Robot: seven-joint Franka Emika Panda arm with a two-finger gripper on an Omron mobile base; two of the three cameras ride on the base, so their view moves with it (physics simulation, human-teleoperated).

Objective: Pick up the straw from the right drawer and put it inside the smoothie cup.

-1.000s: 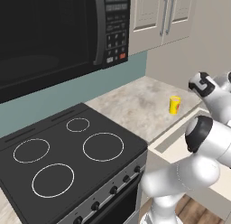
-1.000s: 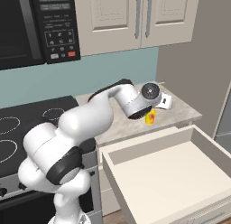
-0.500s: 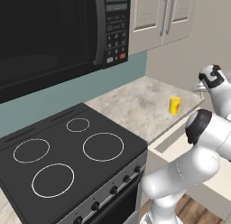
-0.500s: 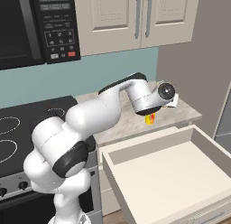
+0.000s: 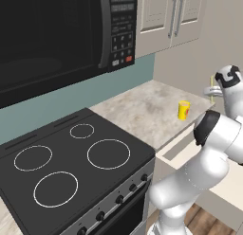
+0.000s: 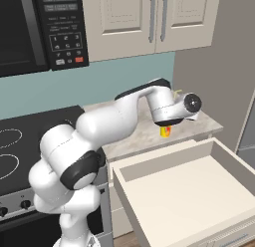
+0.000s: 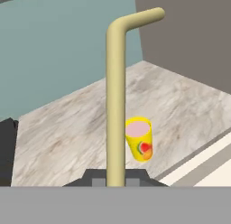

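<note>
The claw point(image 7: 115, 181) is clamped on the straw point(image 7: 115, 101), gripping it near the middle — the stick rises straight up out of the fingers and bends over at the top. In the left base view the straw point(image 5: 212, 89) shows as a thin upright sliver beside the wrist, held in the air above the counter point(image 5: 142, 111). The smoothie cup point(image 7: 139, 139) stands upright on the counter, mouth open, pink inside. Here's what matters: from the hand camera the cup sits just right of the straw's line and further off, lower than the claw. The straw's long axis runs roughly parallel to the cup's — good news for dropping it in. The right drawer point(image 6: 199, 191) hangs open below, nothing seen lying in it. My call: the pick is done; the lower end must now get over that mouth.
</note>
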